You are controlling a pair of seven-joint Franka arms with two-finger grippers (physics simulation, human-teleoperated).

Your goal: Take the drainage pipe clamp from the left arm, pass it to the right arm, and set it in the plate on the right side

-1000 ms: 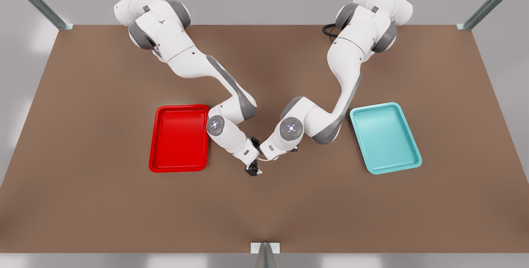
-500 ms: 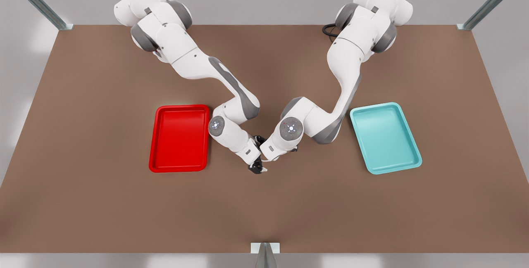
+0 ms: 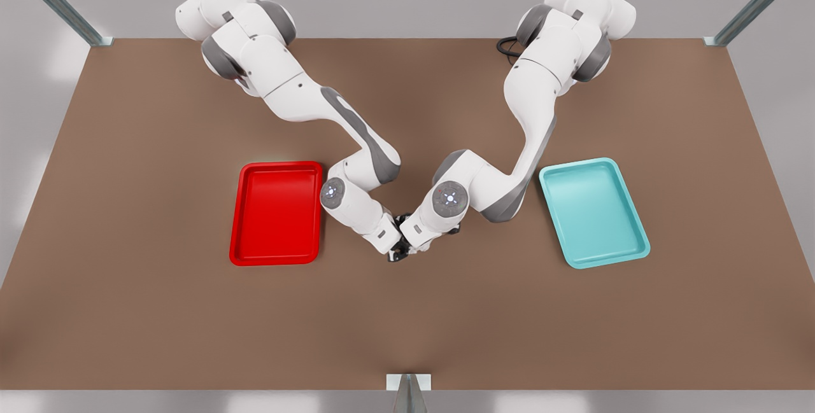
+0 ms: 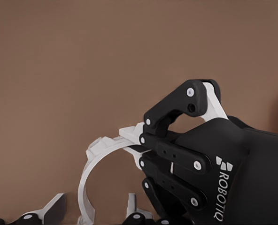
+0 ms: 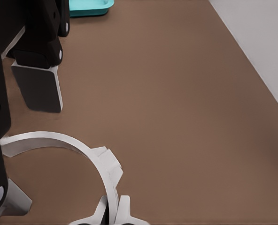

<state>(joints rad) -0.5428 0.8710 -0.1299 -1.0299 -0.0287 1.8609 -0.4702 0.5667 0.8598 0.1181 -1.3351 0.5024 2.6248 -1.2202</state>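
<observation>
The drainage pipe clamp is a thin white half-ring held above the brown table between the two grippers, which meet at mid-table in the front view. My right gripper, on the arm at the front view's left, is shut on the clamp's band near one tab. In the left wrist view its black fingers pinch the band beside that tab. My left gripper is open, its pads apart on either side of the clamp's other end without touching it. The red plate lies at the front view's left, beside the right arm.
A teal tray lies at the front view's right, past the left arm, and its corner appears in the right wrist view. The table's edge runs along one side of that view. A black cable sits by the left arm's base.
The right arm's gripper has moved toward the front view's right and slightly back, closing the gap to the left gripper. The left arm has barely moved.
</observation>
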